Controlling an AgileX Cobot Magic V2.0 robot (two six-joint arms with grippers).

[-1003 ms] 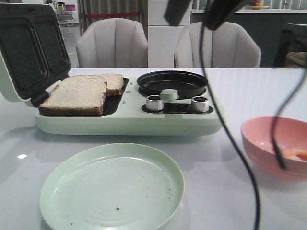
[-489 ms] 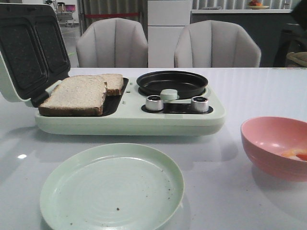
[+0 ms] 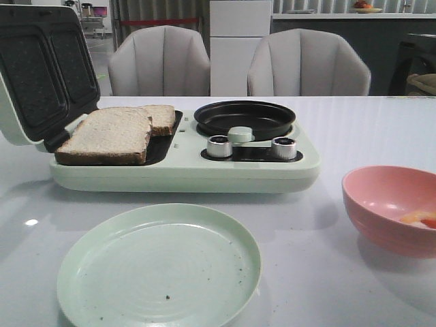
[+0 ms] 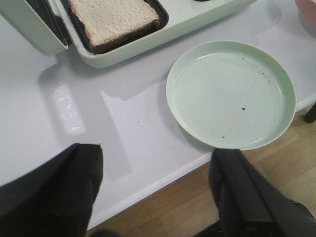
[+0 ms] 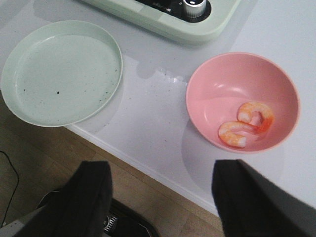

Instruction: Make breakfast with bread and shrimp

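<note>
Two bread slices [image 3: 109, 133] lie on the black grill plate of the pale green breakfast maker [image 3: 184, 170], one partly behind the other; one slice shows in the left wrist view [image 4: 113, 19]. Two shrimp [image 5: 247, 126] lie in the pink bowl [image 5: 217, 89], which sits at the right of the table [image 3: 392, 204]. My left gripper [image 4: 155, 165] is open and empty, above the table's front edge near the plate. My right gripper [image 5: 160, 185] is open and empty, above the front edge between plate and bowl. Neither gripper shows in the front view.
A pale green plate [image 3: 160, 266] sits at the front of the table, also in both wrist views [image 4: 232, 94] [image 5: 61, 71]. The maker has a round black pan [image 3: 245, 117], two knobs [image 3: 219, 146] and a raised lid [image 3: 41, 75]. Two chairs [image 3: 160, 61] stand behind.
The right arm and its cable, which hung in front of the front camera a second ago, have left that view. The bread, plate and bowl have not moved.
</note>
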